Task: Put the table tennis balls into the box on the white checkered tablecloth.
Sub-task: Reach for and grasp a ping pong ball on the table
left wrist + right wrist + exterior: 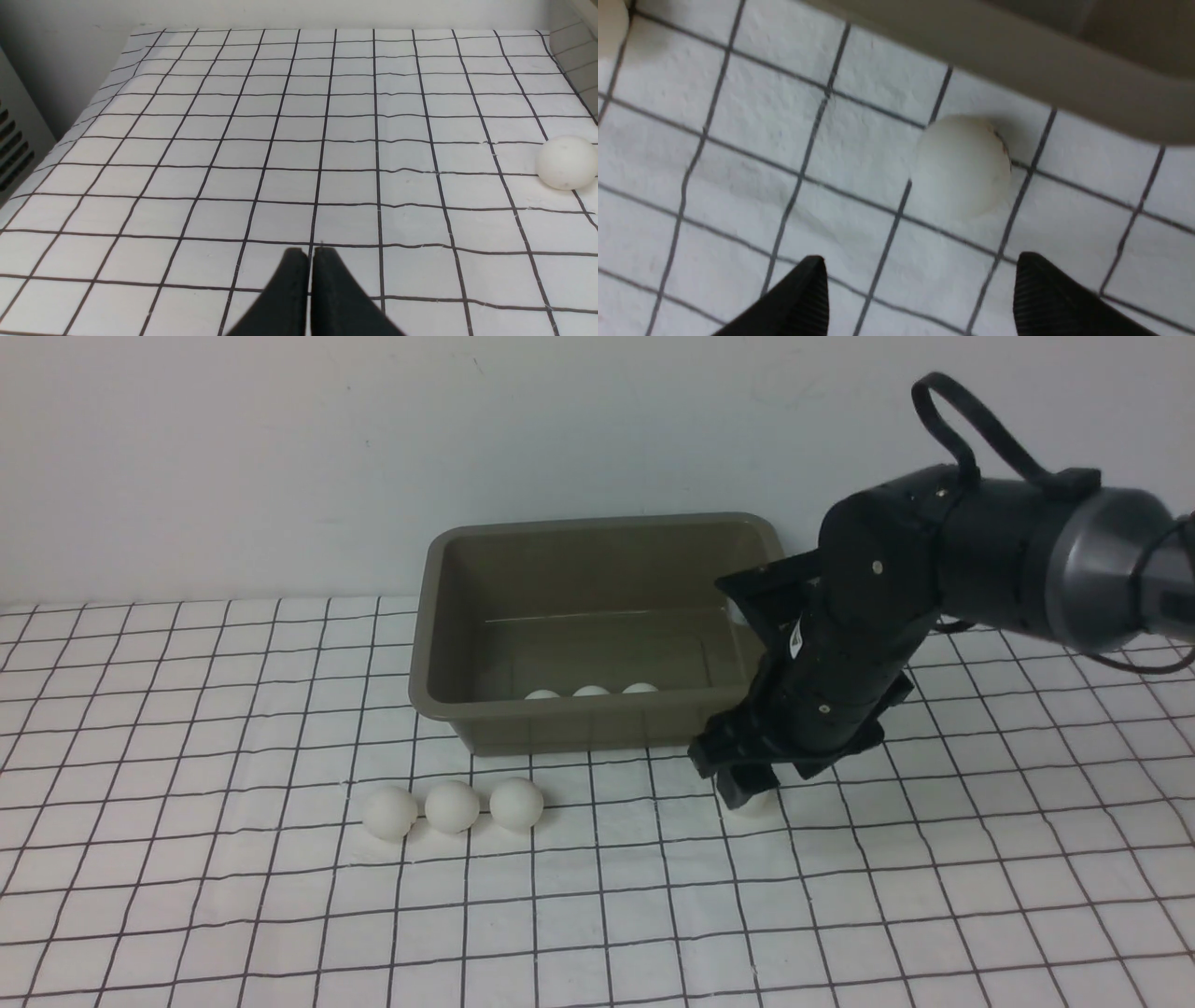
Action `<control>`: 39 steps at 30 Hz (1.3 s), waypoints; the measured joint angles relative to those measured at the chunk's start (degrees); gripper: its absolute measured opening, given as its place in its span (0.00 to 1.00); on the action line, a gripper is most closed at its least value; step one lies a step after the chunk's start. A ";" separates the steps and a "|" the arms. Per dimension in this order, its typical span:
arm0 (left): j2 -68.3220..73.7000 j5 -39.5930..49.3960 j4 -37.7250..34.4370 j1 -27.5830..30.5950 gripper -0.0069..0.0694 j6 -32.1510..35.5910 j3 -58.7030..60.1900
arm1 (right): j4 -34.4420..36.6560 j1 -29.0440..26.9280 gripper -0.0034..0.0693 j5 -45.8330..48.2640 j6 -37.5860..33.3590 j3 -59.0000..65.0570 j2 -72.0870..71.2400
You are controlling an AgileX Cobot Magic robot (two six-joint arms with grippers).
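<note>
The olive-brown box (425,644) stands on the white checkered tablecloth (187,709) with three table tennis balls (590,691) against its near wall. Three more balls (452,805) lie in a row in front of it. My right gripper (747,793) hangs low by the box's front right corner, mostly hiding a seventh ball (754,805). In the right wrist view this ball (961,165) lies on the cloth just ahead of the open right gripper (920,266), close to the box's rim (1017,60). The left gripper (309,254) is shut and empty above the cloth, with one ball (566,162) off to its side.
A pale wall rises right behind the box. In the left wrist view a grey vented panel (14,154) stands past the cloth's edge. Another ball (609,23) shows at the corner of the right wrist view.
</note>
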 joint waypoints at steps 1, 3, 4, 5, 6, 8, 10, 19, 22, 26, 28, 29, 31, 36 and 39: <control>0.00 0.00 0.00 0.00 0.08 0.00 0.00 | 0.05 0.00 0.71 -1.64 0.05 0.00 0.67; 0.00 0.00 0.00 0.00 0.08 0.00 0.00 | 0.07 0.00 0.71 -3.38 0.05 0.00 1.76; 0.00 0.00 0.00 0.00 0.08 0.00 0.00 | 0.01 0.00 0.71 -3.94 0.10 0.00 2.60; 0.00 0.00 0.00 0.00 0.08 0.00 0.00 | -0.05 0.00 0.71 -4.36 0.06 0.00 3.36; 0.00 0.00 0.00 0.00 0.08 0.00 0.00 | -0.17 0.00 0.71 -4.79 0.11 0.00 4.31; 0.00 0.00 0.00 0.00 0.08 0.00 0.00 | -0.51 0.00 0.71 -5.45 0.40 0.00 6.03; 0.00 0.00 0.00 0.00 0.08 0.00 0.00 | -1.54 0.00 0.71 -6.39 1.48 0.00 7.40; 0.00 0.00 0.00 0.00 0.08 0.00 0.00 | -6.09 0.00 0.71 -8.90 5.23 -0.28 9.18; 0.00 0.00 0.00 0.00 0.08 0.00 0.00 | -6.21 0.00 0.70 -9.06 5.49 -0.28 9.18; 0.00 0.00 0.00 0.00 0.08 0.00 0.00 | -6.21 0.00 0.60 -8.81 5.61 -0.28 9.18; 0.00 0.00 0.00 0.00 0.08 0.00 0.00 | -6.21 0.00 0.55 -8.37 5.55 -0.28 9.18; 0.00 0.00 0.00 0.00 0.08 0.00 0.00 | -6.21 0.00 0.55 -7.98 5.13 -0.28 9.18; 0.00 0.00 0.00 0.00 0.08 0.00 0.00 | -6.08 0.00 0.55 -6.67 3.98 -0.46 9.18; 0.00 0.00 0.00 0.00 0.08 0.00 0.00 | -2.29 0.00 0.55 -0.89 -1.01 -0.67 8.43; 0.00 0.00 0.00 0.00 0.08 0.00 0.00 | 3.18 0.00 0.55 2.00 -5.69 -0.67 5.42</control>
